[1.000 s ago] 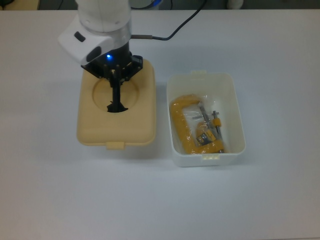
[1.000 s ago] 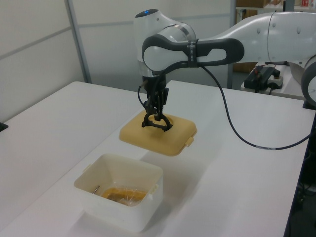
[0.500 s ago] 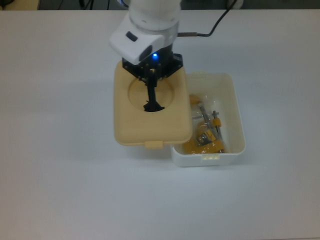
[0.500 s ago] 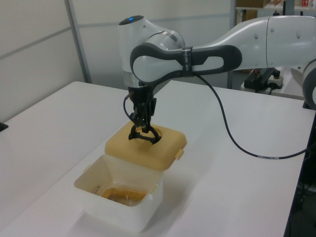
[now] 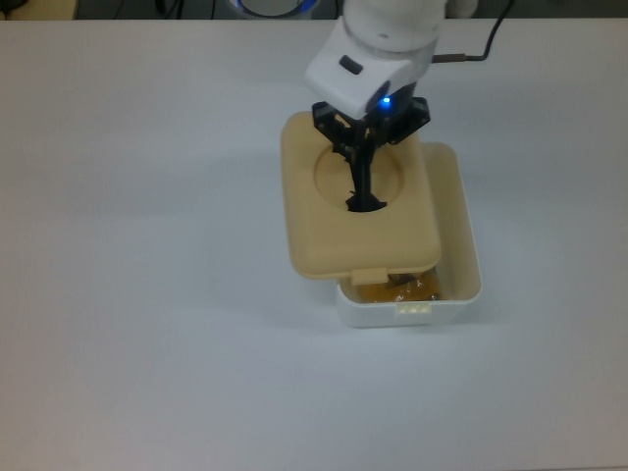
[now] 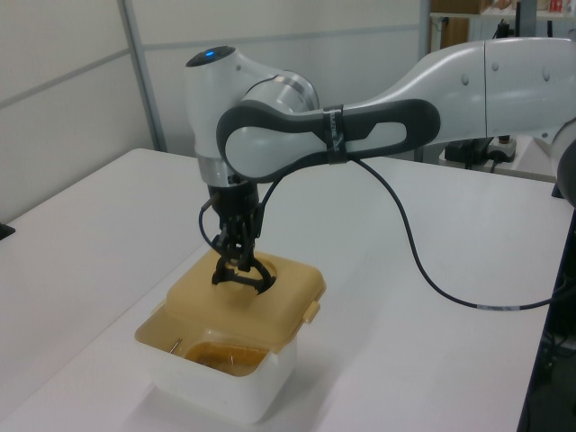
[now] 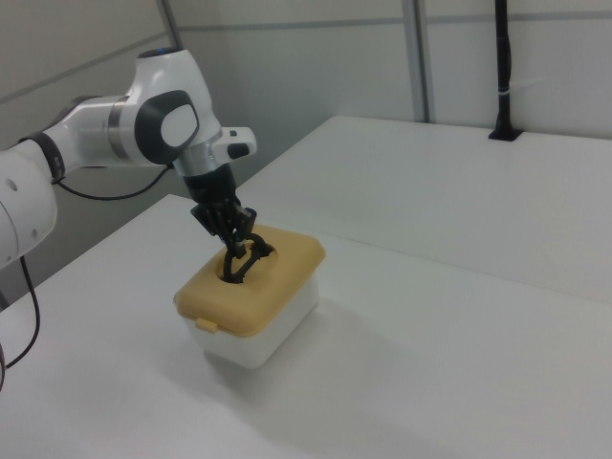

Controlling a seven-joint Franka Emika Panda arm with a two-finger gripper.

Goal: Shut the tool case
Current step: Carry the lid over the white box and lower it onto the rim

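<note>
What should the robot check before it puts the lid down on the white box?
1. Grip on the black handle: the gripper holds the beige plastic lid by it. Ok.
2. Lid over the white rectangular plastic tub: it sits too far toward the top view's left, leaving the tub's right side uncovered. Not ok.
3. Lid level: it looks roughly flat in the right view. Ok.
4. Yellow C-clamp below the rim: it lies low in the tub in the left view. Ok.
5. Lid tab matching the tub tab: offset sideways. Not ok.
6. White table around the tub: nothing in the way. Ok.
</note>
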